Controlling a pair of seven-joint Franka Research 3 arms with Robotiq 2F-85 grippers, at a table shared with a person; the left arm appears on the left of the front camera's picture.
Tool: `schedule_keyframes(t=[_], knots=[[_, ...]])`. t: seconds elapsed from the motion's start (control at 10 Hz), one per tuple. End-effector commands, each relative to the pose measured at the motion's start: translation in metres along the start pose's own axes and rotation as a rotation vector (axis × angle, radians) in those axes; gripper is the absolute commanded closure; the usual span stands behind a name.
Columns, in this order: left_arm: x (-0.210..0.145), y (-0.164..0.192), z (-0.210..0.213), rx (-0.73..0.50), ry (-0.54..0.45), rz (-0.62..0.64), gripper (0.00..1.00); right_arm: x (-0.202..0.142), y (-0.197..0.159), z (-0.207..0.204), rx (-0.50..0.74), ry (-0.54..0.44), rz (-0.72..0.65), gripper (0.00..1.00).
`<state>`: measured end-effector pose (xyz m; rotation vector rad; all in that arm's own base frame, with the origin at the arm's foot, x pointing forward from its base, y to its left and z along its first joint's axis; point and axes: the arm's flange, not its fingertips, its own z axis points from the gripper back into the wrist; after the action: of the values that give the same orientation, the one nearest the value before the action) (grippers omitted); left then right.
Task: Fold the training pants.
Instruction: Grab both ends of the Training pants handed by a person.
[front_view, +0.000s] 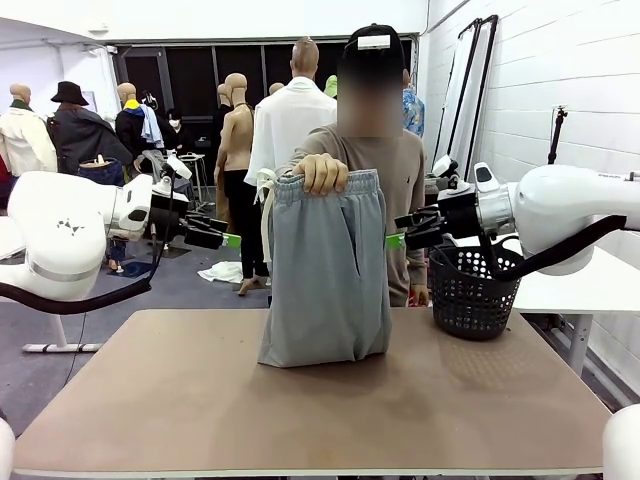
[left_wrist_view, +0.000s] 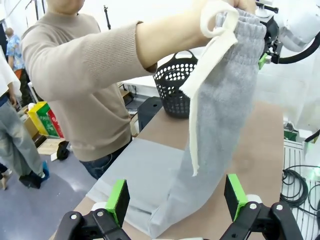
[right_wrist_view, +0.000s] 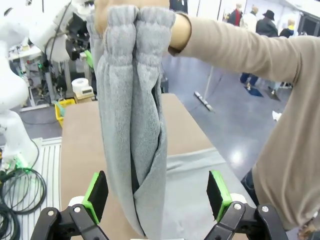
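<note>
The room is big, with a grey floor, and mannequins stand far back in it. In front is a brown desk (front_view: 180, 400).

On the left, the left pincer (front_view: 226, 240) is up in the air above the desk. Its 2 green pads point at the pants. It is wide open and holds nothing. It is near the cloth but does not touch it.

In the middle, a person stands at the far side of the desk. The person's hand (front_view: 322, 173) grips the training pants (front_view: 325, 280) by the bunched top band and holds them up. The grey pants hang straight down from the hand. Their low end sits on the desk. In the left wrist view, more of the grey cloth lies flat on the desk, on the person's side. A pale drawstring (front_view: 266, 215) hangs down from the top band on the left side of the pants.

On the right, the right pincer (front_view: 398, 239) is also up in the air, just beside the pants. It is wide open too and holds nothing. I cannot tell if its tips touch the cloth.

Right of that, a black basket (front_view: 475, 290) with holes sits on the far right corner of the desk, under the right arm.
</note>
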<state>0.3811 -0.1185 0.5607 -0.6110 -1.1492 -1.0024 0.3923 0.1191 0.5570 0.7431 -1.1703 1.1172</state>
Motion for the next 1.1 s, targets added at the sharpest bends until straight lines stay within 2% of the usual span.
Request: schedule_keyframes(t=[0.0,0.5,1.0], knots=[[-0.008,0.001,-0.011,-0.023,-0.054,-0.030,0.00,0.000,-0.006,-0.006,0.018,-0.087,0.014,0.00],[0.003,0.002,-0.024,-0.046,-0.103,-0.090,0.00,0.005,-0.012,-0.021,0.035,-0.134,0.025,0.00],[0.009,0.007,-0.038,-0.132,-0.129,-0.053,0.00,0.007,-0.018,-0.023,0.044,-0.140,0.032,0.00]])
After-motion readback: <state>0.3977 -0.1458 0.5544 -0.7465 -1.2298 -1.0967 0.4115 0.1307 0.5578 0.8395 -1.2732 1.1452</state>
